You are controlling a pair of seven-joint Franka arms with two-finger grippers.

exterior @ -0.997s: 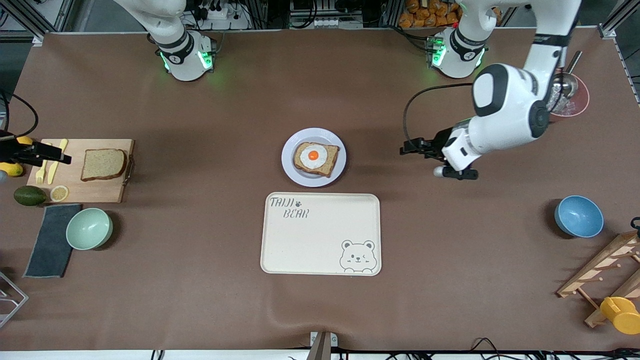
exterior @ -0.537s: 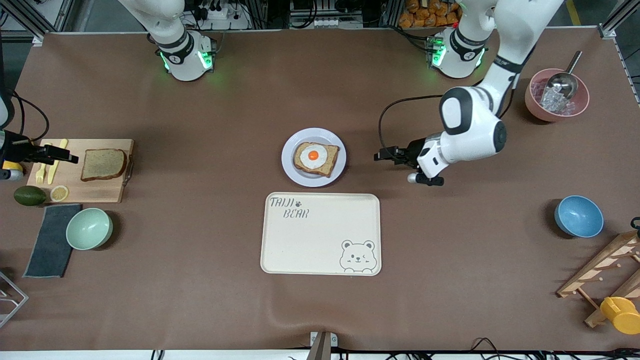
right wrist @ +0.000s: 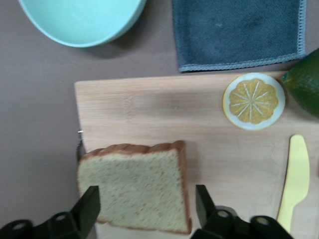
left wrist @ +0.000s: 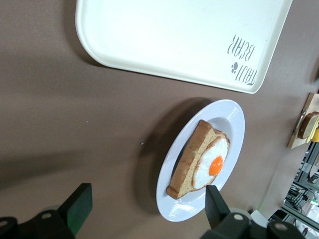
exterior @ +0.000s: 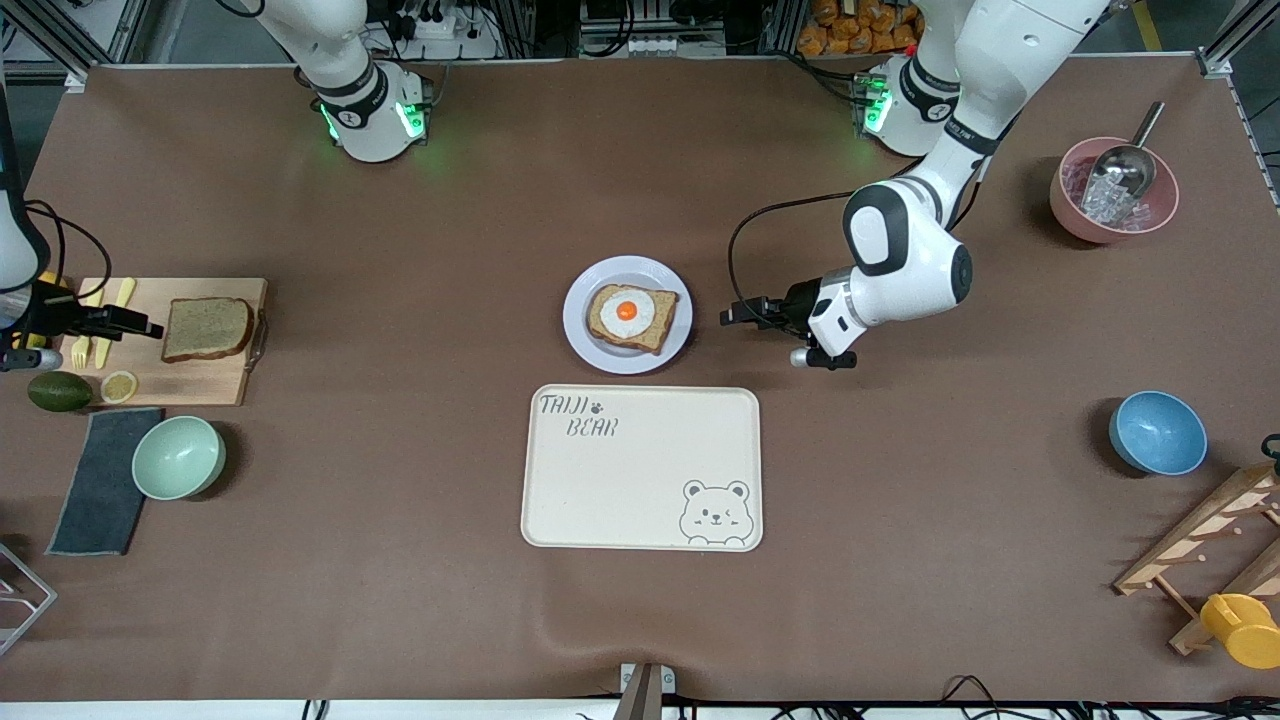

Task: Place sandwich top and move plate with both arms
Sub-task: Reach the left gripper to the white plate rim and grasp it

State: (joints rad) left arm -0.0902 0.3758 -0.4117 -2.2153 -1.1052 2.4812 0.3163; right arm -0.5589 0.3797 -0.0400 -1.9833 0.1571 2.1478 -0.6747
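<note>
The sandwich top (exterior: 207,328), a plain brown slice, lies on a wooden cutting board (exterior: 160,375) at the right arm's end of the table. My right gripper (exterior: 148,326) hangs open just over its edge. In the right wrist view its fingers (right wrist: 89,205) straddle the slice (right wrist: 132,186). The pale plate (exterior: 586,341) sits mid-table with a slice bearing a fried egg (exterior: 631,316). My left gripper (exterior: 730,314) is open, low over the table beside the plate, toward the left arm's end. The left wrist view shows the plate (left wrist: 232,117) ahead of that open left gripper (left wrist: 147,206).
A cream bear tray (exterior: 640,468) lies just nearer the camera than the plate. By the board are a mint bowl (exterior: 178,457), a grey cloth (exterior: 100,480), an avocado (exterior: 58,391) and a lemon slice (right wrist: 253,101). A blue bowl (exterior: 1157,432) and a pink bowl (exterior: 1113,190) stand at the left arm's end.
The left arm has swung in toward the plate, its gripper now close beside it. The right gripper has come down toward the plain slice.
</note>
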